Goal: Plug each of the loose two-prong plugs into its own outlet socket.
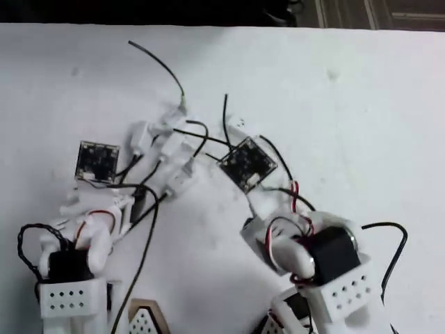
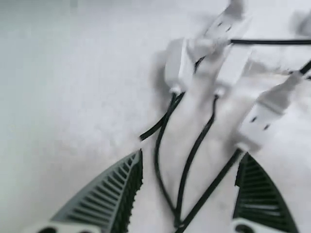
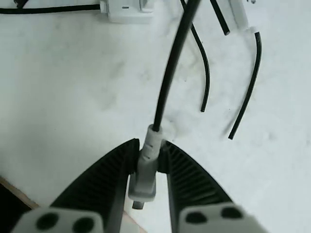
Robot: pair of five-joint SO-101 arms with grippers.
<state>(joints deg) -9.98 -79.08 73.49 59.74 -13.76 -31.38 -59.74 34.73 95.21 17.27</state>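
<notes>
Pinched tight between the right gripper's (image 3: 149,145) fingers, a pale two-prong plug (image 3: 144,174) trails its black cord (image 3: 170,73) over the white table (image 1: 348,83), while the left gripper (image 2: 190,155) stands spread wide astride black cords (image 2: 187,165), near the white outlet sockets (image 2: 262,116) clustered mid-table.

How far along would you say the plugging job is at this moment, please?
Done: I cannot confirm any plug seated among the white pieces. In hand: the right hand is shut on a white plug, its black cable trailing away. Left: the left hand hangs open over loose cables, and a socket ahead shows two empty slots, so plugging remains.
</notes>
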